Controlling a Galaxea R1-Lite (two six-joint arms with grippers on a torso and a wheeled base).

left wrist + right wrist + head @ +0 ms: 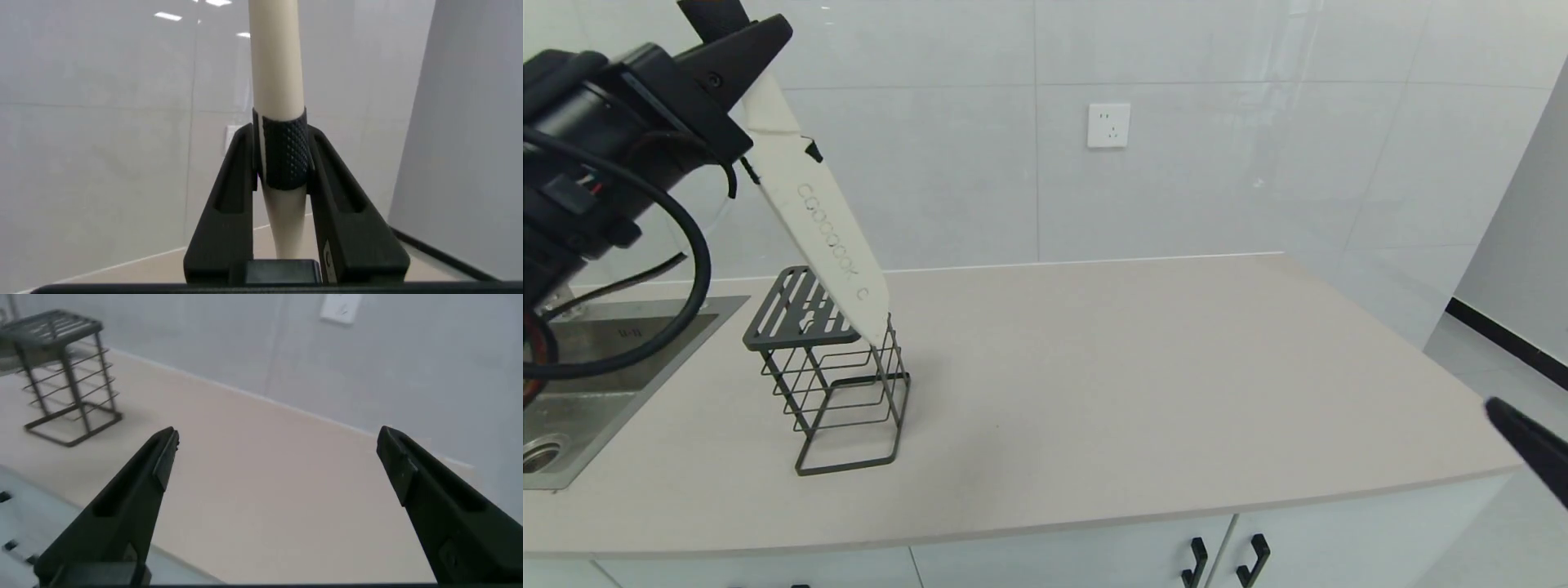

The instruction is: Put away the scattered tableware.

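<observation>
Left gripper (282,159) clamps the white knife (829,237), tip over wire rack (788,314) at nine o'clock, not yet slotted; right gripper (278,457) gapes empty.

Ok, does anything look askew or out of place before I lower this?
The white knife in the left gripper hangs tilted, not plumb. Its tip sits at the edge of the slotted top of the black wire rack rather than clearly over a slot. Nothing looks spilled or damaged on the counter.
</observation>
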